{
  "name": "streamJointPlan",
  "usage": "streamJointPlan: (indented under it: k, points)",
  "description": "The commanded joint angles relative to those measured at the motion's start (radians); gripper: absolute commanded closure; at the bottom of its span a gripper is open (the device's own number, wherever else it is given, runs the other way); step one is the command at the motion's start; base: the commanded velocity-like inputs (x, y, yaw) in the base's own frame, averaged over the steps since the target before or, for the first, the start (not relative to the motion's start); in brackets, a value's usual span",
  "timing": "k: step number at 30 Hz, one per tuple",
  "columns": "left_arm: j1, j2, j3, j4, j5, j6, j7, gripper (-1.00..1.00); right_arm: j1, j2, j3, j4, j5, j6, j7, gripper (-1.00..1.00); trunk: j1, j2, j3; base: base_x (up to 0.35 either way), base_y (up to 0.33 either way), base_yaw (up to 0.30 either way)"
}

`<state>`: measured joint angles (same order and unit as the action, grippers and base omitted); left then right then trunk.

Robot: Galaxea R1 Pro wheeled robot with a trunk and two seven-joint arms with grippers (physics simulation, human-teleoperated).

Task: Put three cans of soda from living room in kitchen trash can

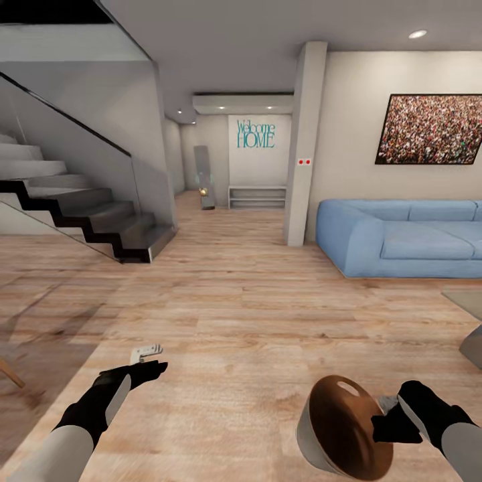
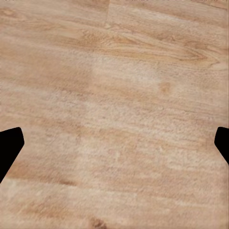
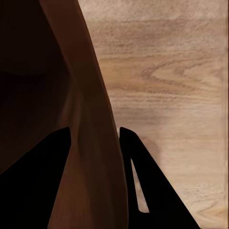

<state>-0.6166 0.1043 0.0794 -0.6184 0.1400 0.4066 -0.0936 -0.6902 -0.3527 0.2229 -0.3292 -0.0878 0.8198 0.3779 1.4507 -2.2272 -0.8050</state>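
In the living room, on open wood plank floor (image 1: 254, 314), the robot faces a corridor with a "Welcome HOME" wall sign (image 1: 255, 134), a staircase (image 1: 80, 207) on its left and a light blue sofa (image 1: 408, 237) on its right. The right gripper (image 1: 387, 420) holds the tash can (image 1: 341, 428) by its rim: in the right wrist view the two dark fingers (image 3: 43, 181) stand one inside and one outside the glossy brown wall (image 3: 90, 157), closed onto it. The bin hangs low at the robot's right front, tipped so that its brown mouth and slot handle (image 1: 348, 387) look up toward the head camera; its long axis leans well away from vertical. The left gripper (image 1: 148, 356) is held out over bare floor with its fingers (image 2: 9, 145) spread wide apart at the two edges of the left wrist view and nothing between them. No soda can is in sight, so which way the cans lie from either arm cannot be told. Judged from this, the free left arm is the one available for picking, and a can would have to travel across to the bin on the right; the tilted mouth may need levelling before anything is dropped in
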Motion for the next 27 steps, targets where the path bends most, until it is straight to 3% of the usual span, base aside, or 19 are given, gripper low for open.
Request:
streamJointPlan:
  k: [1,12,18,23,27]
  points:
    - [0.0,0.0,0.0,0.0,0.0,0.0,0.0,-1.0,-0.001,-0.002,0.003,-0.002,-0.022,0.005,0.002,1.0,-0.004,0.007,0.003,0.0,0.0,0.0]
    - [0.0,0.0,0.0,0.0,-0.001,0.0,-0.001,-1.0,0.003,-0.011,0.025,0.006,-0.021,0.005,-0.015,1.0,-0.046,0.084,0.038,0.0,0.0,0.0]
    - [0.0,0.0,0.0,0.0,-0.002,0.0,0.0,-1.0,0.036,-0.055,0.027,0.002,-0.022,-0.012,-0.011,1.0,-0.069,0.126,0.057,0.0,0.0,0.0]
    - [0.0,0.0,-0.001,0.0,-0.002,0.0,0.0,-1.0,0.046,-0.064,0.03,0.009,-0.021,-0.035,-0.012,1.0,-0.081,0.147,0.066,0.0,0.0,0.0]
    - [0.0,-0.001,-0.001,0.0,-0.002,0.0,-0.001,-1.0,0.06,-0.064,0.07,0.012,-0.022,-0.04,-0.016,1.0,-0.081,0.147,0.066,0.0,0.0,0.0]
